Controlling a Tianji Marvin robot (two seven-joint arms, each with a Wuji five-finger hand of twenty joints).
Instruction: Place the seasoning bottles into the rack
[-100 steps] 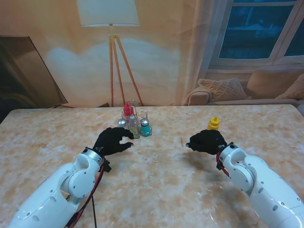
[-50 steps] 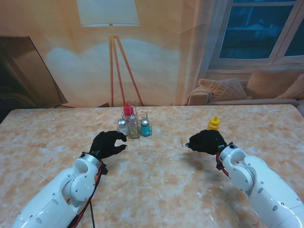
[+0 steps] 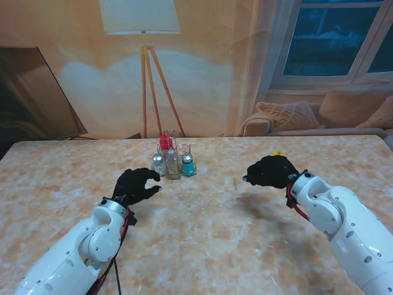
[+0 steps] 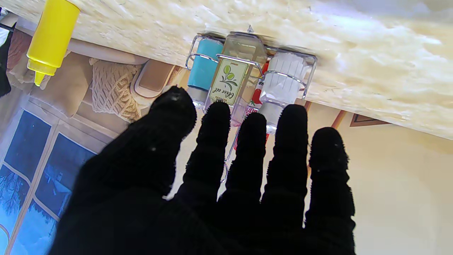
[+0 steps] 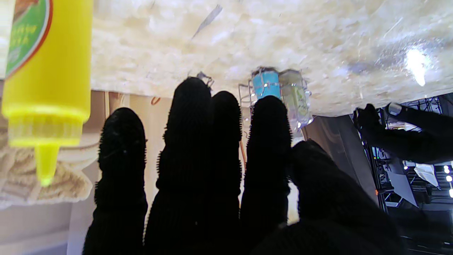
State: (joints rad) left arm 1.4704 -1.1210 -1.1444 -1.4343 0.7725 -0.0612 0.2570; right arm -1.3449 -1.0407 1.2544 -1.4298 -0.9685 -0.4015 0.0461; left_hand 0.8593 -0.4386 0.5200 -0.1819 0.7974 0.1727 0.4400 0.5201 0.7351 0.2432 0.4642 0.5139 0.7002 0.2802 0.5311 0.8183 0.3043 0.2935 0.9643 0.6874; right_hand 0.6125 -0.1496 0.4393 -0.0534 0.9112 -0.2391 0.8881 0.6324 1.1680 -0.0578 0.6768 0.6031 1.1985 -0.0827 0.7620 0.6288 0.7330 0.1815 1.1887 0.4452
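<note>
Hands, left (image 3: 136, 185) and right (image 3: 269, 171), both spread, empty; bare table (image 3: 202, 239) between.

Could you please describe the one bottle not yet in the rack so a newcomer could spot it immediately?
On the marble table, look right of the wire rack. The yellow squeeze bottle stands alone there, mostly hidden behind the right hand. It is the only yellow, cone-tipped one.

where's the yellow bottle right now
In the stand's view the yellow bottle stands on the table's right side, just beyond the right hand, which hides most of it. It is well apart from the rack, outside it.
</note>
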